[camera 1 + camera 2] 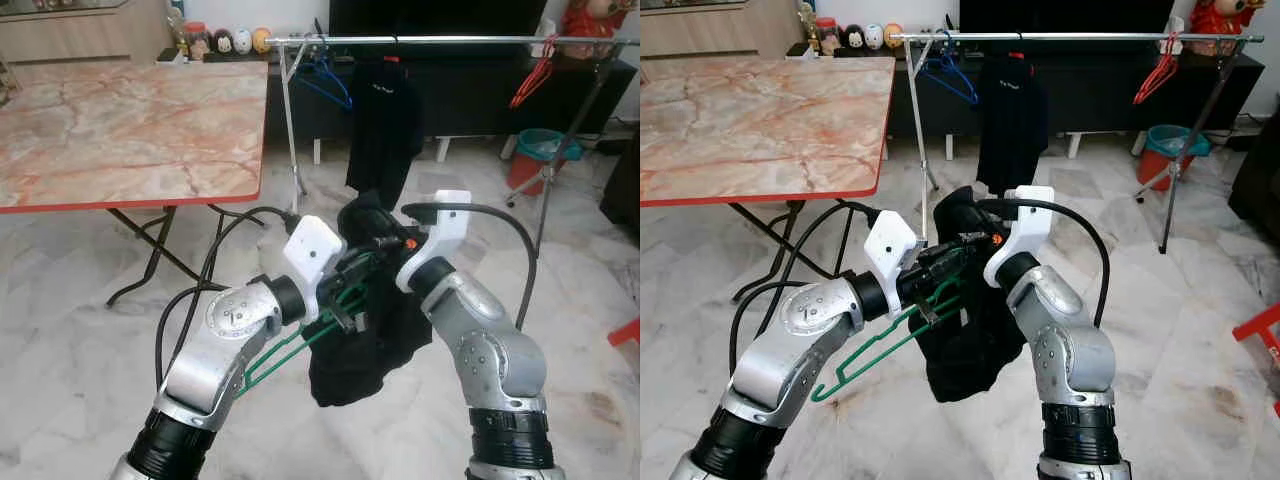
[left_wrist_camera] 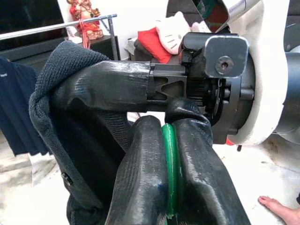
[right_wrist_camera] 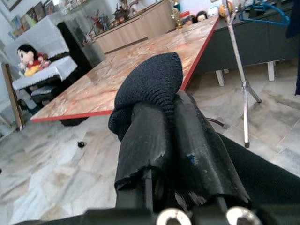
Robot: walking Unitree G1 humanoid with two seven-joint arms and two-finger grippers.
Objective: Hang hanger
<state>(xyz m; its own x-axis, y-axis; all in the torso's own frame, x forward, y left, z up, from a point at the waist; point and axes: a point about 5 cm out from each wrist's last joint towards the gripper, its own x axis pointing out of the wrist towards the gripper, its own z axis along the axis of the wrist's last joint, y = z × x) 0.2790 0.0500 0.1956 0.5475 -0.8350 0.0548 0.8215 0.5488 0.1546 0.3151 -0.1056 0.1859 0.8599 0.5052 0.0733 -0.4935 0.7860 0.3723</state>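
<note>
Green hanger (image 1: 890, 345) and a black garment (image 1: 965, 350), held low and well short of the clothes rail (image 1: 1070, 37); left end effector (image 2: 171, 183) pinches the hanger wire, right end effector (image 3: 171, 126) is pressed together on the garment's knit edge. To hang it well, judged from here: get the hanger into the garment, close on the rail, raise the hook above it between the black shirt (image 1: 1012, 110) and the red hangers (image 1: 1155, 78), and keep the cloth from slipping off.

Both silver arms bend inward at chest height, wrists almost meeting. The left pincer (image 1: 345, 290) is clamped on a green wire hanger (image 1: 890, 345); the right pincer (image 3: 164, 112) pinches dark knitted cloth (image 3: 152, 82).
</note>
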